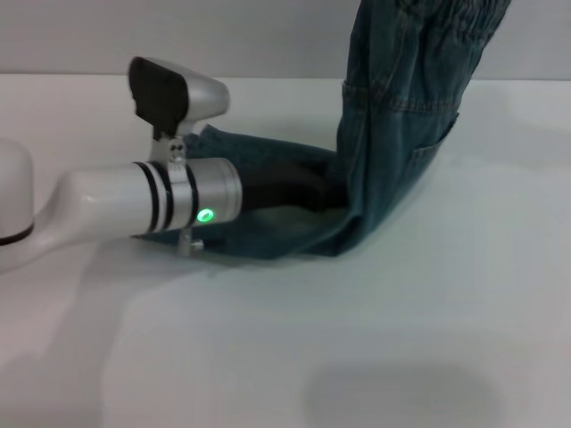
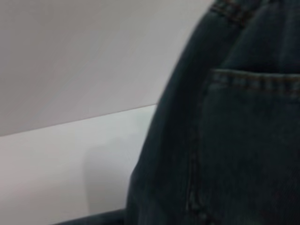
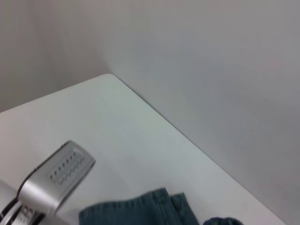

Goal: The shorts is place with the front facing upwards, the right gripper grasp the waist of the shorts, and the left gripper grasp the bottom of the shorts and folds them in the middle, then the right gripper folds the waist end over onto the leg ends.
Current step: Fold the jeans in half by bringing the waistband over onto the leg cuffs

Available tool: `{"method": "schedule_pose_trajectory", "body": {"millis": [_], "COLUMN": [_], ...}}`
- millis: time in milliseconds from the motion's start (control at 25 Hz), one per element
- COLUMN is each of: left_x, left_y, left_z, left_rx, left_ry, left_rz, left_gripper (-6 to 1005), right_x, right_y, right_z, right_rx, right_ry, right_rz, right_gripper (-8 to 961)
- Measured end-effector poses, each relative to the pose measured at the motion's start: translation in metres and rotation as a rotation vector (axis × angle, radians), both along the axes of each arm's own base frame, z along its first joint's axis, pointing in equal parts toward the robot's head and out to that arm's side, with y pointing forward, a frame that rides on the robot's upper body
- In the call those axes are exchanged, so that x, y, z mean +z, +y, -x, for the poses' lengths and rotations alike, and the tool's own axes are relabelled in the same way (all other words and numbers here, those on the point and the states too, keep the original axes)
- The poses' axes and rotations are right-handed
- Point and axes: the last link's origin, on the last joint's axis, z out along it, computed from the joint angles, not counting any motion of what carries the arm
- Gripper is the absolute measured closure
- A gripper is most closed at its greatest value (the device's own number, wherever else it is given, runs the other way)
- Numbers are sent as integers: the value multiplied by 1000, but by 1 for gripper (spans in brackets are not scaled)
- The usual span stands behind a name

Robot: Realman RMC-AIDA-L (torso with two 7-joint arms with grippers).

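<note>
Shorts (image 1: 393,134): denim, mid-table, one end flat on the table (image 1: 357,357) around centre, the other end lifted straight up toward 12–1 o'clock and out of the top of the head view. Waistband stitching and a pocket show on the raised part, so that's the waist end, hanging from above. Right gripper isn't visible in any view; presumably it's what holds the waist up, but I can't confirm the jaws.

Left gripper (image 1: 312,192) reaches in low from 9 o'clock, black fingers buried in the fold by the flat leg end. Jaw state: cannot tell, cloth hides it.

Looks like the final fold, waist over onto the legs. To do it well: carry the waist toward 9 o'clock over the flat layer, keep tension so the fabric doesn't bunch, get the left arm out first, line the waistband up with the hems, then lower and release.

Long axis: bent in an L, flat run 9-to-3, then vertical; waist up, hems toward 9.
</note>
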Motion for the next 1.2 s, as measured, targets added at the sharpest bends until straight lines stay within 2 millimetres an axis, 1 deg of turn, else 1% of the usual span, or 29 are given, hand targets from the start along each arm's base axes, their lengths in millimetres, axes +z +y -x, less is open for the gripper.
{"method": "schedule_pose_trajectory", "body": {"millis": [240,400,600,720,880,920,960,1200], "left_x": [-14,-20,-23,-20,-8,-4,4,28], "left_y": [-15,-23,-27,-27,-25,-24,-22,-15], "left_z": [-14,-18,-18,-12,6,10,19,46], "left_rx": [-47,-61,-59,-50,-13,-2,16,79], "left_ry": [-12,-20,-23,-16,-16,-17,-18,-3], "left_rz": [47,69,75,69,51,44,26,-48], "left_gripper": [196,196,196,197,197,197,197,197], "right_x": [-7,-13,-19,-21,-23,-23,-24,-28], "right_y": [4,6,7,7,6,6,6,7], "right_z": [3,4,2,-1,-6,-7,-8,-12], "right_rx": [10,13,7,2,-6,-7,-9,-12], "right_ry": [-9,-16,-19,-20,-21,-22,-22,-24], "right_rz": [7,19,40,48,59,62,65,82], "right_gripper": [894,888,881,877,872,870,869,861]}}
